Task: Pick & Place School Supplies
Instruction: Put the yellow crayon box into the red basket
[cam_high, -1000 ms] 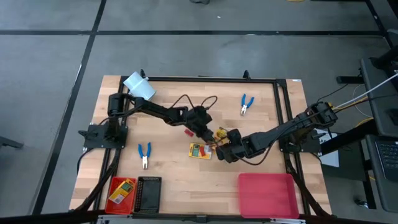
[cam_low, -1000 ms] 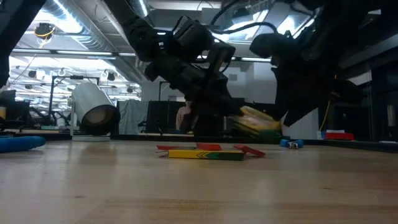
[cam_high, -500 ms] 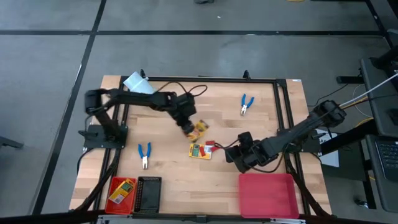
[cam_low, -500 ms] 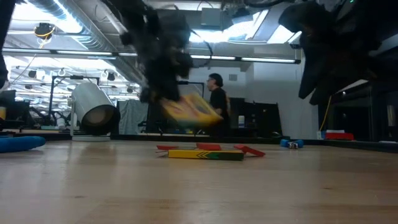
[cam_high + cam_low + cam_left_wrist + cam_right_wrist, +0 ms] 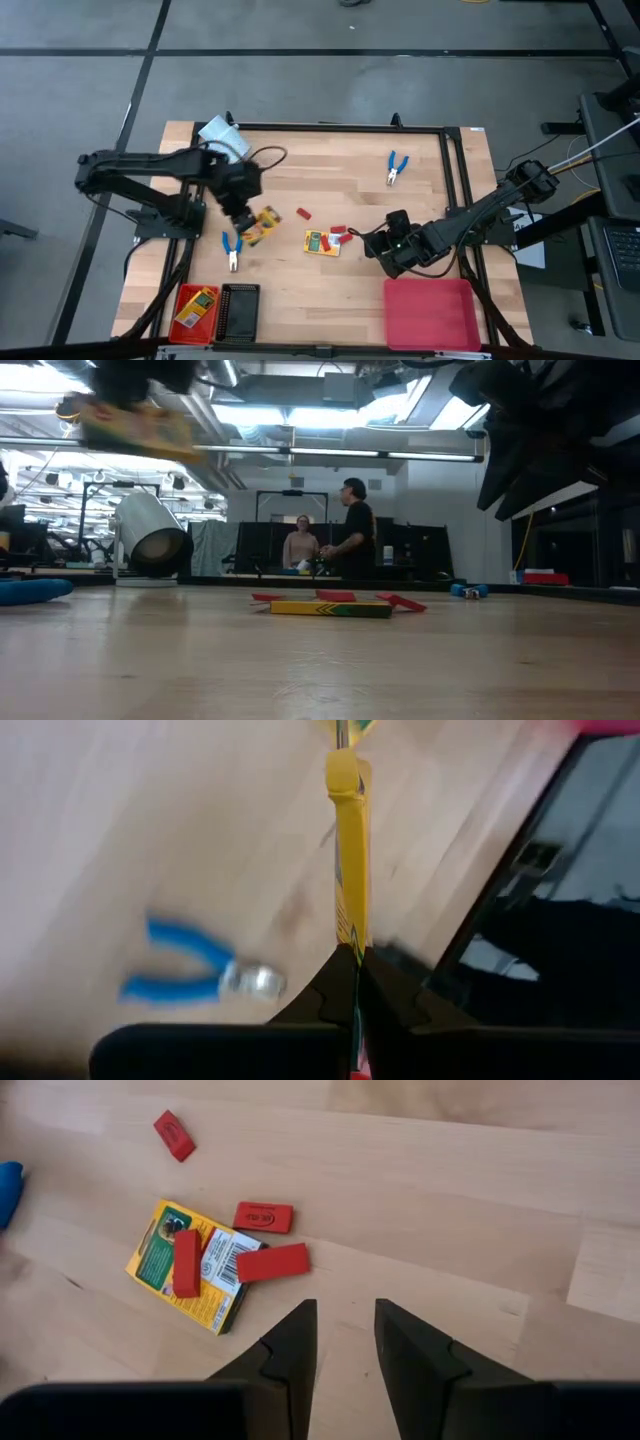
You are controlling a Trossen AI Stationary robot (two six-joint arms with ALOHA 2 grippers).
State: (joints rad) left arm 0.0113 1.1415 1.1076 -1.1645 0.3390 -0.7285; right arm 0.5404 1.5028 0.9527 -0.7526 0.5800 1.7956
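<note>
My left gripper (image 5: 243, 214) is shut on a yellow-and-green crayon box (image 5: 263, 224), high over the table's left part; the low view shows the box (image 5: 135, 422) well above the wood. A second crayon box (image 5: 322, 242) lies flat mid-table with a red piece (image 5: 186, 1263) on it and other red pieces (image 5: 272, 1262) beside it. My right gripper (image 5: 385, 246) hovers open just right of that box, holding nothing. One pair of blue pliers (image 5: 232, 250) lies under my left gripper, another pair of pliers (image 5: 397, 167) at the far right. My left gripper pinches the crayon box by its two broad faces at the near end (image 5: 350, 942), between the two fingers (image 5: 318, 995). The fingers slant down from above. The box sticks straight out beyond them, seen edge-on in the wrist view, lifted clear of the table.
A pale cylinder (image 5: 224, 138) lies at the far left corner. A small red tray (image 5: 180, 300) with a crayon box and a black tray (image 5: 238, 310) sit near left; a large red tray (image 5: 428, 312) sits near right. Two people (image 5: 345, 530) stand beyond the table.
My left gripper has swung from mid-table toward the left edge and risen, carrying the crayon box clear of the table. My right gripper has drawn back a little toward the table's right and near edges, away from where the two grippers met.
</note>
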